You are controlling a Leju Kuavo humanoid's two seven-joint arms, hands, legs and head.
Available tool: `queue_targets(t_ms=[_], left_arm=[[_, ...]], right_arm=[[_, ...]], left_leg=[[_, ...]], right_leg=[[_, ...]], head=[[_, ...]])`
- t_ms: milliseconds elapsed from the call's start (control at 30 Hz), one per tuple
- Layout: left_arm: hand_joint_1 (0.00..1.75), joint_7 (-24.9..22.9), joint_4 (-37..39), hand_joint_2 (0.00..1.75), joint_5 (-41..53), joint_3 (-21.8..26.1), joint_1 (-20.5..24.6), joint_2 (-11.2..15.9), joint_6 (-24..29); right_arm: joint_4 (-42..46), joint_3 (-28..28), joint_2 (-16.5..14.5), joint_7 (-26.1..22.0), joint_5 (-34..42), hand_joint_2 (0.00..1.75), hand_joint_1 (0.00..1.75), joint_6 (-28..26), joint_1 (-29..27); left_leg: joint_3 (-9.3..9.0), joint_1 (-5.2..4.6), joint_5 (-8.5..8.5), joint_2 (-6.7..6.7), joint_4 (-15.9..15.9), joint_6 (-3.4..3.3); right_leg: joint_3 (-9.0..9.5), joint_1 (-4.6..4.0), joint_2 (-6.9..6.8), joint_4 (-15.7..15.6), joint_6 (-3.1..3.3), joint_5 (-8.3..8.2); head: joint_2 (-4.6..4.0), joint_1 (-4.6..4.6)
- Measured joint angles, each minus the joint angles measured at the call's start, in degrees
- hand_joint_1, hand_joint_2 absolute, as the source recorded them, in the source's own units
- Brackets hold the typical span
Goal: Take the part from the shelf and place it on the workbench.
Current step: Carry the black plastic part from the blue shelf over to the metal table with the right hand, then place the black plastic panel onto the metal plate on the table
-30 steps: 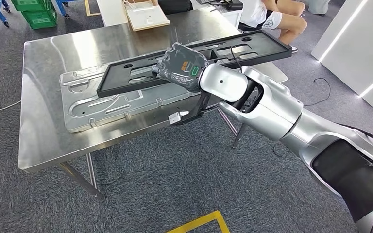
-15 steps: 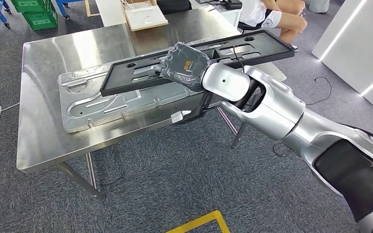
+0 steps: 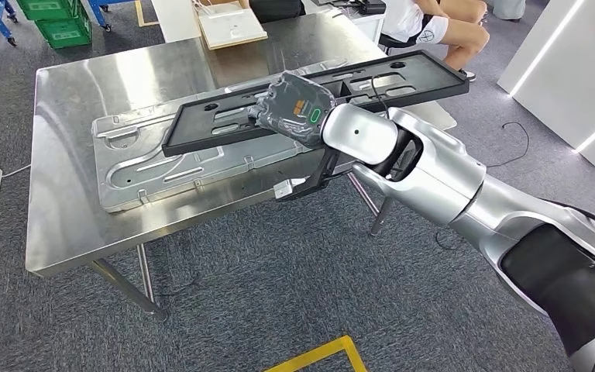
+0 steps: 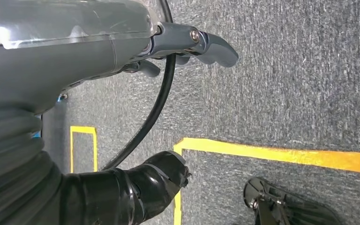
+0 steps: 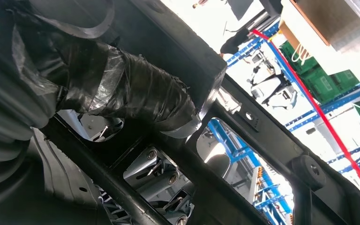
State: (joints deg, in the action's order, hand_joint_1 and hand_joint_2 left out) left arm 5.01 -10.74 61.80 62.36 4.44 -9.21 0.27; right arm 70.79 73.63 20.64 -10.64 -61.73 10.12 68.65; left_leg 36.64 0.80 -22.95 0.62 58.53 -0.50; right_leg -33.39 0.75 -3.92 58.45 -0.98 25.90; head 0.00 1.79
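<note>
A long black frame part (image 3: 426, 77) hangs tilted just above the steel workbench (image 3: 70, 217), crossing over a flat silver plate (image 3: 147, 174) that lies there. My right hand (image 3: 293, 107), wrapped in dark tape, grips the part near its middle. In the right wrist view the taped thumb (image 5: 136, 93) presses on the part's black rail (image 5: 262, 136). My left hand (image 4: 98, 42) hangs over the grey carpet, its fingers apart and holding nothing.
A cardboard box (image 3: 232, 27) sits at the workbench's far edge. A person (image 3: 434, 23) is seated behind the far right corner. Green crates (image 3: 54, 19) stand at the back left, white panels (image 3: 565, 70) at the right. Yellow tape (image 3: 318, 356) marks the floor.
My right hand has held the black part in nearly the same place over the workbench. The view itself has shifted a little.
</note>
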Motion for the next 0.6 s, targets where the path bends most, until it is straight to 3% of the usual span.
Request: queue_targets(t_ms=[167,233,333,367,400,433,533,600], left_arm=[[0.00,-0.26,-0.01,1.75,0.31,0.05,-0.02,0.32,0.29],[0.00,-0.42,-0.01,1.75,0.45,0.08,-0.04,0.33,0.36],[0.00,-0.52,-0.02,1.75,0.56,0.09,0.14,0.32,0.36],[0.00,-0.52,-0.01,1.75,0.56,0.10,0.21,0.32,0.36],[0.00,-0.52,-0.01,1.75,0.57,0.11,0.25,0.33,0.36],[0.00,-0.55,-0.01,1.75,0.57,0.13,0.25,0.36,0.37],[0.00,-0.71,-0.01,1.75,0.62,0.34,0.19,0.43,0.47],[0.00,-0.76,-0.01,1.75,0.70,0.62,0.23,0.48,0.56]], right_arm=[[-0.07,0.16,-0.12,0.00,-0.01,1.75,1.75,-0.11,0.05],[-0.08,0.18,-0.09,0.00,0.01,1.75,1.75,-0.11,0.16],[-0.12,0.38,0.06,-0.07,0.08,1.75,1.75,-0.05,0.21],[-0.13,0.55,0.15,-0.10,0.17,1.75,1.75,0.03,0.09],[-0.14,0.70,0.24,-0.14,0.28,1.75,1.75,0.14,-0.03],[-0.15,0.80,0.35,-0.15,0.40,1.75,1.75,0.26,-0.10],[-0.14,0.89,0.52,-0.16,0.69,1.75,1.75,0.61,0.18],[-0.11,1.01,0.52,-0.18,0.84,1.75,1.75,0.83,0.35]], left_leg=[[0.00,-0.14,-0.20,-0.14,-0.14,-0.89],[-0.63,0.20,0.24,-0.24,-1.13,-1.34],[-1.04,0.38,0.47,-0.41,-1.73,-1.80],[-1.03,0.39,0.42,-0.60,-1.69,-1.82],[-1.04,0.41,0.34,-0.82,-1.60,-1.76],[-1.05,0.45,0.24,-1.09,-1.44,-1.61],[-0.89,0.56,-0.51,-1.74,-0.35,-0.54],[-0.64,0.46,-0.92,-2.01,0.15,0.32]], right_leg=[[0.26,0.36,-0.23,-0.40,-0.75,-0.07],[-0.07,0.44,0.87,0.88,-0.92,1.06],[-4.55,0.61,3.34,10.50,-0.93,6.28],[-6.30,0.65,3.59,13.83,-1.00,7.43],[-7.27,0.74,3.66,15.41,-1.08,7.47],[-7.25,0.87,3.67,14.91,-1.13,6.41],[-2.83,1.16,3.83,4.81,-1.10,1.00],[-1.36,0.86,4.03,1.40,-0.73,0.23]], head=[[0.00,-0.01],[0.00,0.01],[0.00,0.02],[0.00,0.02],[0.00,0.02],[0.00,0.02],[0.00,0.03],[0.00,0.02]])
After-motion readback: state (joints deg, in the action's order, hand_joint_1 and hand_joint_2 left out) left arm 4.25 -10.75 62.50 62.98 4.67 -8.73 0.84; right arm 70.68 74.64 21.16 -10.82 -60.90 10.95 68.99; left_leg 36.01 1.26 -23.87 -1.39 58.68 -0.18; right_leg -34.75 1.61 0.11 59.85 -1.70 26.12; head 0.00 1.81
